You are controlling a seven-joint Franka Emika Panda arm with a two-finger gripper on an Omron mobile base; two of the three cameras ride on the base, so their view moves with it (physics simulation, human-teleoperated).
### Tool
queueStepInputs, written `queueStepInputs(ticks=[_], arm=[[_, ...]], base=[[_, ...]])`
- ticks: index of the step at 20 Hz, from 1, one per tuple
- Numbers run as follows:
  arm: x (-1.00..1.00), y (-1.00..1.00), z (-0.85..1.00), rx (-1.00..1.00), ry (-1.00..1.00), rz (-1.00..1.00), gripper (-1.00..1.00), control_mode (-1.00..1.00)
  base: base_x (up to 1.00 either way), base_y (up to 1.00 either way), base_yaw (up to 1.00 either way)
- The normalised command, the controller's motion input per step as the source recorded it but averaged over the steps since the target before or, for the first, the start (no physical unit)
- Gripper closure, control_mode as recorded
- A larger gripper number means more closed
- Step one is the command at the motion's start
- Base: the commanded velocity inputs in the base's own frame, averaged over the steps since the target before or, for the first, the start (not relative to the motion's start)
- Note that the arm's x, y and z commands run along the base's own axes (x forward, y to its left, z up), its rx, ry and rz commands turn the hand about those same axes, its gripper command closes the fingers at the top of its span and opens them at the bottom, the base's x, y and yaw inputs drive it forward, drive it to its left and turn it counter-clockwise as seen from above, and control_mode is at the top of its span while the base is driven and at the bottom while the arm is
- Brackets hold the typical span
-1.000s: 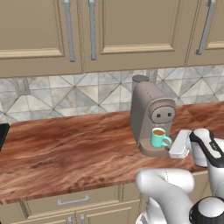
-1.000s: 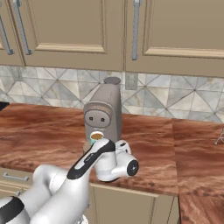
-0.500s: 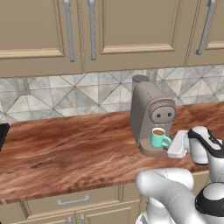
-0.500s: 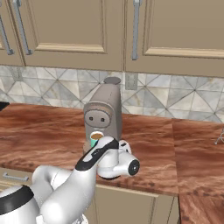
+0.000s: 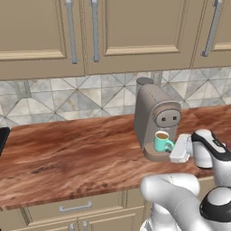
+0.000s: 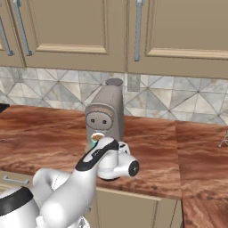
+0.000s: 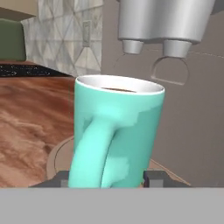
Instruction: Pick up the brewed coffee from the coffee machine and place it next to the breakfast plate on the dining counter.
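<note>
A long reddish wood-grain counter (image 5: 67,158) runs beneath beige wall cupboards (image 5: 122,31) and a patterned tile backsplash (image 5: 67,97), with beige drawers (image 5: 74,208) below its front edge. To the left of the coffee machine (image 5: 155,119) the counter surface lies bare and open right out to its front edge; to the right the robot's white arm (image 5: 212,153) takes up the room near the edge. The grey-taupe machine stands toward the back of the counter, its rear close to the tiles, its twin spouts (image 7: 151,47) hanging directly above the mug (image 5: 161,141). The small teal mug sits on the machine's round drip base (image 5: 155,155), apart from the spouts above it, with brown coffee (image 7: 118,89) just below its white inner rim. Its handle (image 7: 94,153) faces the hand camera, and the cup appears tilted in that rolled view. The gripper (image 7: 107,178) sits at the mug's lower body, one dark finger (image 7: 59,178) on each side, pressed against the ceramic; the fingers look clamped on the mug, which remains on the drip base.
</note>
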Motion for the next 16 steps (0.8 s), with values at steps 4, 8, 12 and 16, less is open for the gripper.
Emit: queueStepInputs(ticks=[4, 8, 12, 16], arm=[[0.01, 0.07, 0.0, 0.01, 0.0, 0.0, 1.0, -1.0], [-0.02, -0.12, 0.0, 0.04, -0.01, 0.0, 1.0, -1.0], [-0.22, -0.31, 0.0, 0.04, 0.0, 0.0, 1.0, -1.0], [-0.43, -0.3, 0.17, 0.01, 0.01, 0.0, 1.0, -1.0]], base=[[0.0, 0.0, 0.0], [0.0, 0.0, 0.0], [0.0, 0.0, 0.0], [0.0, 0.0, 0.0]])
